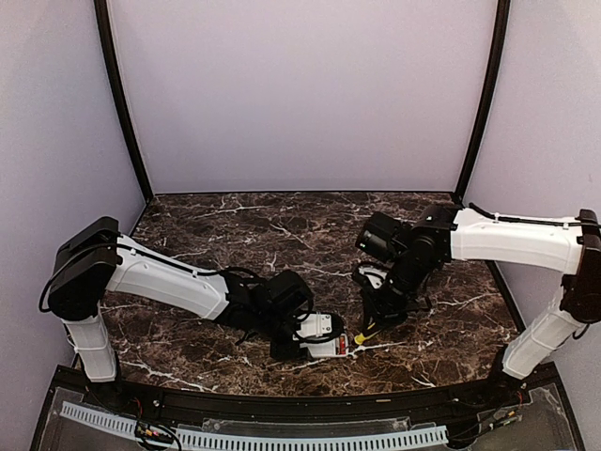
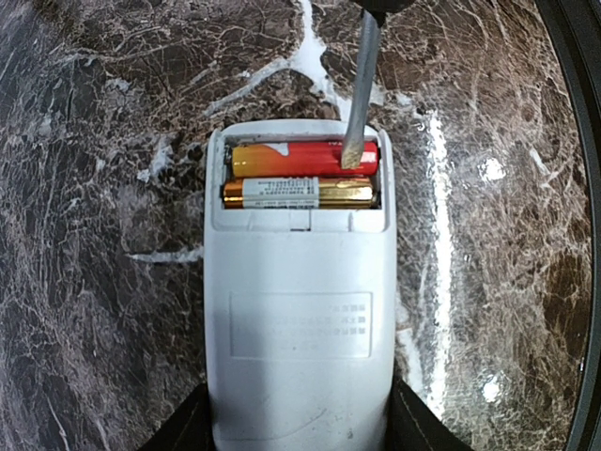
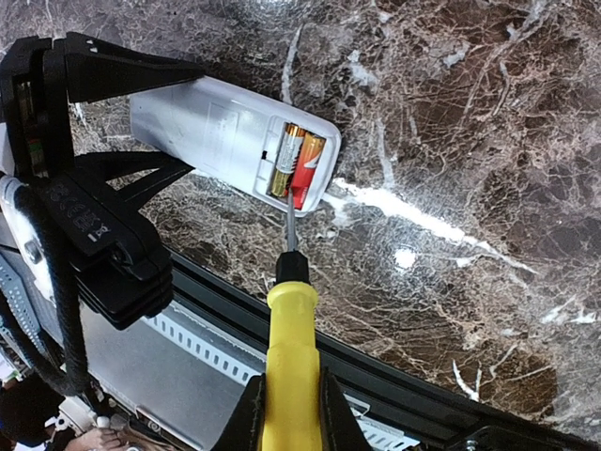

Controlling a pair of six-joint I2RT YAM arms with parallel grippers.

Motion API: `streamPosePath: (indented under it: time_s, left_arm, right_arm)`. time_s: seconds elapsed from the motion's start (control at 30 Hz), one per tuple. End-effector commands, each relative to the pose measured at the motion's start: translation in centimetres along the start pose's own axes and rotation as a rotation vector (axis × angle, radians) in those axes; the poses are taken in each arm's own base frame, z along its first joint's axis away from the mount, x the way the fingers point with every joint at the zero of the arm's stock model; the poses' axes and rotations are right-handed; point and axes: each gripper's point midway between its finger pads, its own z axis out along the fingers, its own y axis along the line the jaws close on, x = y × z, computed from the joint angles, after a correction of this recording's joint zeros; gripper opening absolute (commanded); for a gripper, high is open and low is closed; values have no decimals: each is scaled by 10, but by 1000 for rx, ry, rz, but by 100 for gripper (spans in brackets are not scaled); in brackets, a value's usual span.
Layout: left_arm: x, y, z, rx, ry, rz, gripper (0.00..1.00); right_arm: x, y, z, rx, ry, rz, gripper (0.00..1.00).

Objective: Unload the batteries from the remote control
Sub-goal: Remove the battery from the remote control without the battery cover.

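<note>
My left gripper held the white remote by its long sides, jaws about half spread, and the remote lay back-up near the middle of the table's near edge. The batteries sat side by side in the open compartment at the remote's end away from my left fingers. My right gripper was closed tight on the yellow-handled screwdriver, whose blade tip rested on one end of the outer, red cell.
</note>
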Motion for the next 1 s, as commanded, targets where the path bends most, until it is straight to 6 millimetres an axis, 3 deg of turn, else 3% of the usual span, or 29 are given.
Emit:
streamPosePath:
  time_s: [0.0,0.23,0.5,0.67,0.77,0.97]
  left_arm:
    - [-3,-6,-11,11,-3,14,36]
    - [-3,-8,-11,17,-1,12,36]
    - [-4,-10,-10,21,-5,11,36]
    - [-4,-11,-10,29,-11,5,36]
    - [-2,-12,-9,31,-4,4,36]
    - [-1,-13,-6,36,-5,1,36]
  right_arm:
    - [12,-21,0,188,61,73,0]
    - [10,-9,14,312,84,89,0]
    - [2,4,25,247,12,155,0]
    - [-5,15,36,96,-82,177,0]
    - [0,8,40,22,-125,199,0]
    - [-1,4,29,-174,-251,201,0]
